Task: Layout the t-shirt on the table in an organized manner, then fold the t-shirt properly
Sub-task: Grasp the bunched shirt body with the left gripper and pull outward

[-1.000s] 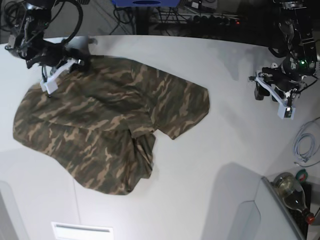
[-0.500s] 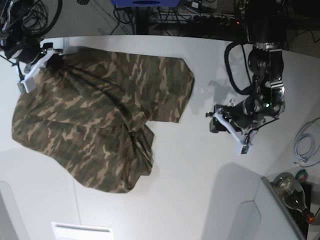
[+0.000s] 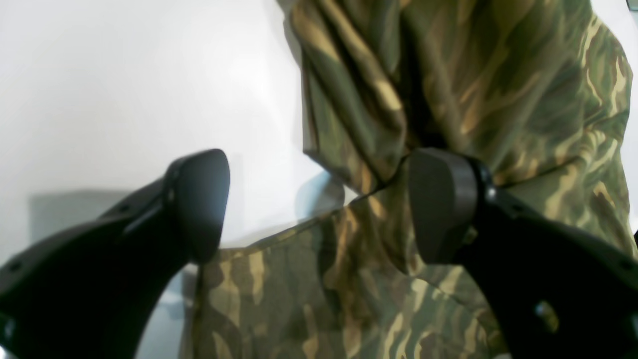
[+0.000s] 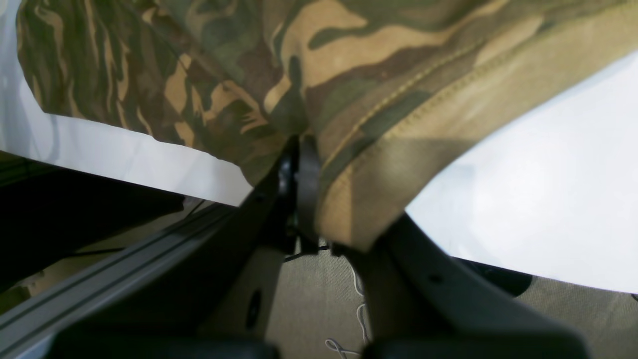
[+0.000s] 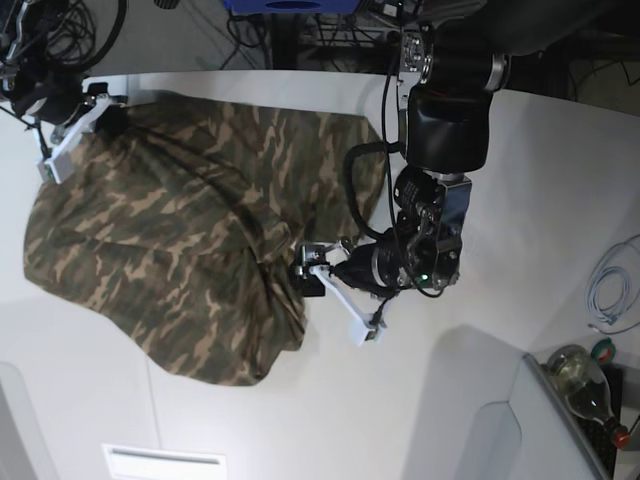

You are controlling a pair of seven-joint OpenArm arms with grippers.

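The camouflage t-shirt (image 5: 170, 230) lies rumpled over the left half of the white table (image 5: 480, 400), with a bunched fold at its lower right. My right gripper (image 5: 70, 135) is at the far left corner, shut on the shirt's stitched hem (image 4: 379, 134) at the table's edge (image 4: 124, 149). My left gripper (image 5: 330, 290) hovers at the bunched fold, open. In the left wrist view its fingers (image 3: 199, 204) stand wide apart over the cloth's edge (image 3: 324, 269), one above bare table (image 3: 124, 75), the other against a hanging fold (image 3: 448, 75).
A bottle (image 5: 585, 385) and a coiled pale cable (image 5: 610, 290) sit at the right edge. A grey panel (image 5: 500, 440) rises at the front right, and a white plate (image 5: 165, 462) lies at the front. Dark cables run behind the table.
My left arm has swung from the table's right side to the shirt's lower right fold, and its jaws have opened wider. The right gripper pulled the hem to the far left corner.
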